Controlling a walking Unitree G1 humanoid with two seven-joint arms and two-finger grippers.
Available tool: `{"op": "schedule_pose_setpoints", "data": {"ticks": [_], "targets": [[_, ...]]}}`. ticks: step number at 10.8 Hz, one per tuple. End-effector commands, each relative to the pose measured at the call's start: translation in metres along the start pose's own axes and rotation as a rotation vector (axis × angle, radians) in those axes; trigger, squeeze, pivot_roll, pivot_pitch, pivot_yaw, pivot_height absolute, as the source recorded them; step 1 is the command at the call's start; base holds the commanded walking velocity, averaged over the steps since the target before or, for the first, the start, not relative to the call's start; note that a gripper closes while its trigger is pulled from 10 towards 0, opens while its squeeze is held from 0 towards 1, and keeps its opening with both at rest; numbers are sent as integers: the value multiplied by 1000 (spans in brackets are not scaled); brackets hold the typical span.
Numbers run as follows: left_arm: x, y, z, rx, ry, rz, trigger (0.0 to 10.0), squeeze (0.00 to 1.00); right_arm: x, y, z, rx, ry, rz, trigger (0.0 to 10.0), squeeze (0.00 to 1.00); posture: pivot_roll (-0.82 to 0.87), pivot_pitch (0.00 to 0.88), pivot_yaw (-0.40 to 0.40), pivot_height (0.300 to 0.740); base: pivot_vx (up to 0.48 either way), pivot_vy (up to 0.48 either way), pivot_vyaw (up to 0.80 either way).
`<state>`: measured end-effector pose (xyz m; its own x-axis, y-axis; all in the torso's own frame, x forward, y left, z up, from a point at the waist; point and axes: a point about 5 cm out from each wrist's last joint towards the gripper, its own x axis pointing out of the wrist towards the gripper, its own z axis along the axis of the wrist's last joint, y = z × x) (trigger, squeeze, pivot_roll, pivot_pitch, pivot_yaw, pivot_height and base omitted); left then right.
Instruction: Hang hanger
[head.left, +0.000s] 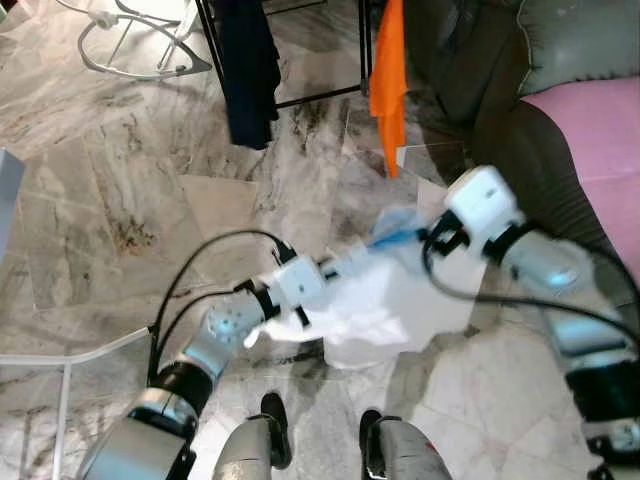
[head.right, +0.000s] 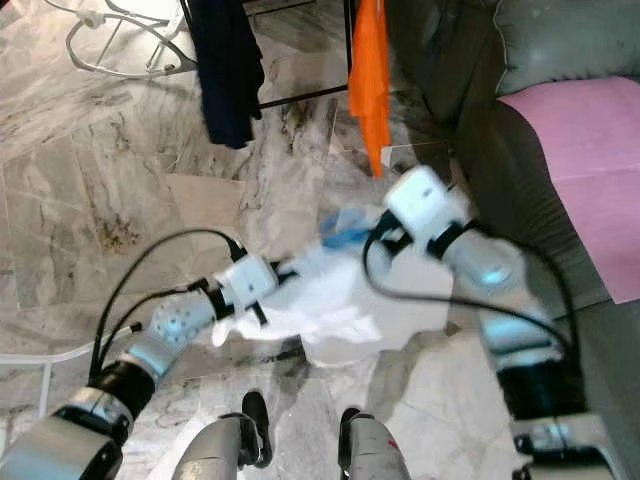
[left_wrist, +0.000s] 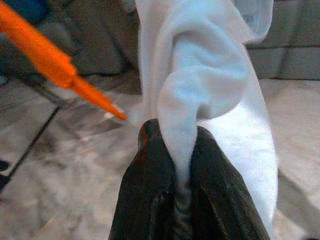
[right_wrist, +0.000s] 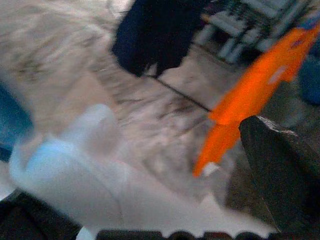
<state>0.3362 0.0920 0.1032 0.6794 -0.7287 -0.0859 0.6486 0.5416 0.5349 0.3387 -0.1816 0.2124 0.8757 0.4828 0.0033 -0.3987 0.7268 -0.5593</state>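
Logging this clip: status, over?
Left tool shut on white garment. Right tool at its blue hanger. Rack with orange garment ahead.

- White garment (left_wrist: 210, 90): soft, finely knit matt cloth.
- Floor (head.left: 120, 190): polished, veined marble tiles.
- Left gripper (left_wrist: 182, 200) fingers (left_wrist: 150, 190): glossy black.
- Orange garment (head.left: 388, 80): matt cloth.
- Rack (head.left: 290, 98): black metal.

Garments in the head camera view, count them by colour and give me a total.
White garment, held between both hands: 1
Orange garment, hanging: 1
Dark navy garment, hanging: 1
Total: 3
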Motion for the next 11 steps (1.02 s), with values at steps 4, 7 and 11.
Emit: {"op": "schedule_pose_setpoints", "data": {"ticks": [4,7,11], "targets": [[-8,10,-17,-55,112,126,0,0,-7,-10,9,-28,-41,38,10000,0,-182,320,50,740,0,0,0],[-5,16,-16,-75,123,179,0,0,-10,9,9,17,-69,190,10000,0,-184,322,48,740,0,0,0],[-2,25,-14,-120,129,265,0,0,-17,56,1,95,-40,433,10000,0,-181,320,49,740,0,0,0]]}}
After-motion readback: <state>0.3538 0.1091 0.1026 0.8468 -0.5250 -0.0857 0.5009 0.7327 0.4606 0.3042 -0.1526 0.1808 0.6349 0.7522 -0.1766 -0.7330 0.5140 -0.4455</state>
